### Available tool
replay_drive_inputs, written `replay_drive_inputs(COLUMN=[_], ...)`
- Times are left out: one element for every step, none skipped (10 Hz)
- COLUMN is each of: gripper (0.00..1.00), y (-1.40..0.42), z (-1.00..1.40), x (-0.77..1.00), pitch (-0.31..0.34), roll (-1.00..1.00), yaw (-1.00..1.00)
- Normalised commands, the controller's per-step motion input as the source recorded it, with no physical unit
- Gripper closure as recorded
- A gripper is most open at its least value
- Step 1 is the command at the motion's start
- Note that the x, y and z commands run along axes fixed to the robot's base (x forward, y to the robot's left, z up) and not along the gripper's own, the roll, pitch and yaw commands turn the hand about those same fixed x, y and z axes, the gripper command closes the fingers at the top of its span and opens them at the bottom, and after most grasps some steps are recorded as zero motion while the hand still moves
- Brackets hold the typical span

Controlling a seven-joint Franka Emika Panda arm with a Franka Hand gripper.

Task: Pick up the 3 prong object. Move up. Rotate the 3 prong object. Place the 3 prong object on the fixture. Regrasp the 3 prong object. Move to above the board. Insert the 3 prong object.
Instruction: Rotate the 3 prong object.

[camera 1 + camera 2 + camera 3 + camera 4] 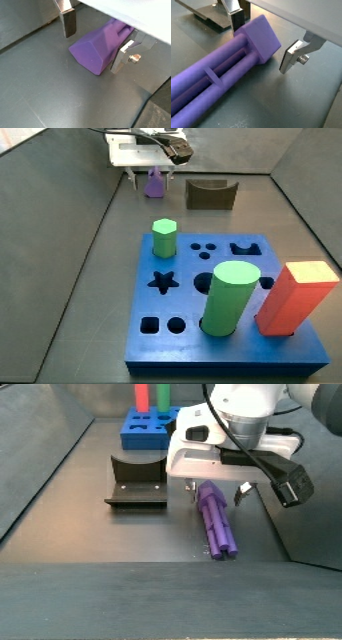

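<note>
The purple 3 prong object (217,524) lies flat on the grey floor, its long ridged body stretching away from the arm. Its angular head (258,37) sits between the fingers of my gripper (261,50), which is lowered over that end. In both wrist views a gap shows beside the head, so the gripper (93,52) stands open around the 3 prong object (93,50). The dark fixture (136,482) stands on the floor beside the gripper (207,484). The blue board (181,333) lies farther off.
The board carries a green hexagonal peg (163,238), a tall green cylinder (230,298) and an orange-red block (297,298). Grey walls enclose the floor; one wall (27,20) runs close by the gripper. The fixture (210,194) is near the back wall.
</note>
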Motion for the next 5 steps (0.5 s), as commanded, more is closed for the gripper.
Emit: replay_drive_inputs(gripper=[0.0,0.0,0.0,0.0,0.0], y=[0.0,0.0,0.0,0.0,0.0], z=[-0.36,-0.31,-0.27,-0.24,-0.21], x=[0.05,0.04,0.04,0.04,0.04], pitch=[-0.02,-0.032,-0.039,-0.042,-0.039], roll=[0.19,0.2,0.21,0.22,0.22], yaw=[0.0,0.0,0.0,0.0,0.0])
